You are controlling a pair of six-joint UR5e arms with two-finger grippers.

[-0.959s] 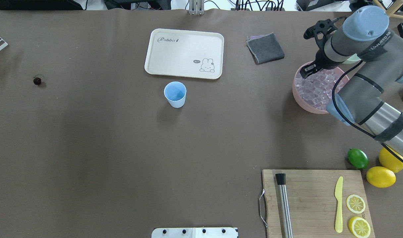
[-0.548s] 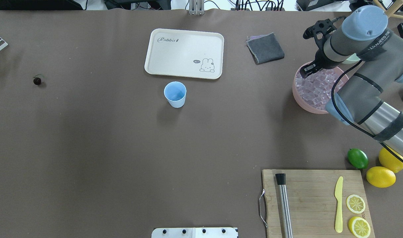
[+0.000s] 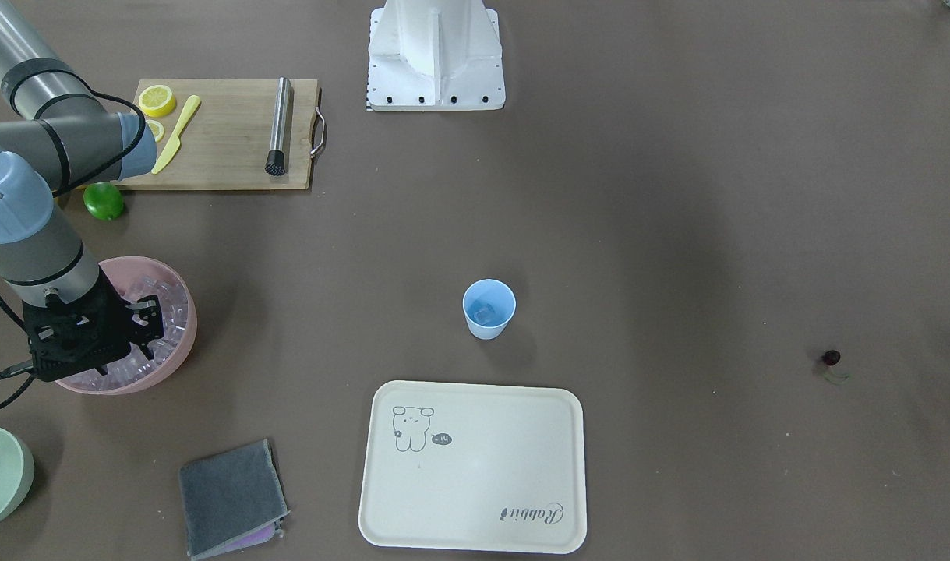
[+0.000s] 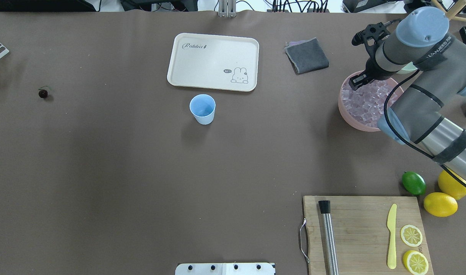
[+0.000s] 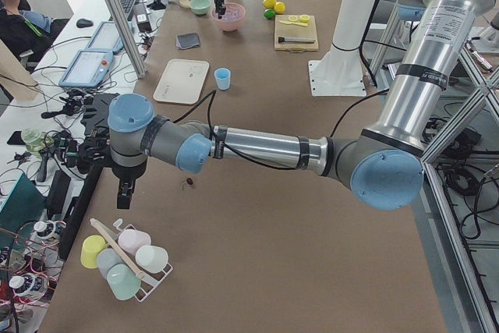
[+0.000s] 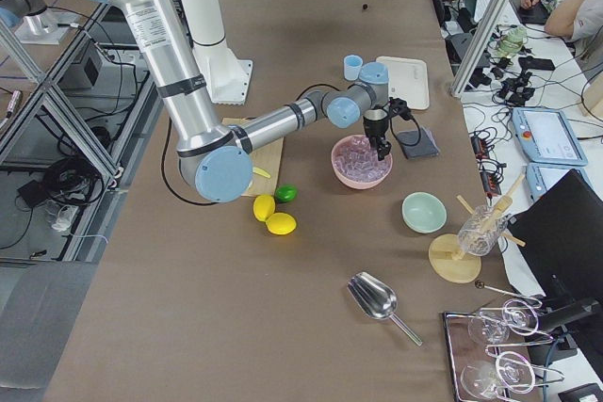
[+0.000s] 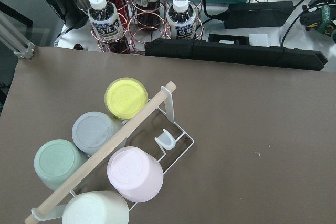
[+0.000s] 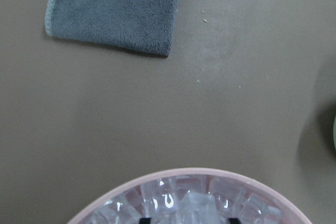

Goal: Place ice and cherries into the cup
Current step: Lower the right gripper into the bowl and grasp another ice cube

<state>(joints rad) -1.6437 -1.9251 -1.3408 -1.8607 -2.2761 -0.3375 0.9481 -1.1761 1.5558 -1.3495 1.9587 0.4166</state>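
Right arm [image 4: 420, 103] comes in from the robot's right side, elbow bent, forearm reaching forward, wrist turned down. Right gripper [image 4: 356, 81] points straight down. Its dark fingertips [image 8: 145, 219] barely show at the wrist view's bottom edge, partly closed, with one ice cube [image 8: 195, 206] between them; can't confirm contact. Left arm [image 5: 257, 146] is stretched far out to the robot's left, high and nearly level, wrist bent down. Left gripper [image 5: 125, 190] hangs vertical well above the table surface; its jaw state is unreadable from that side view.
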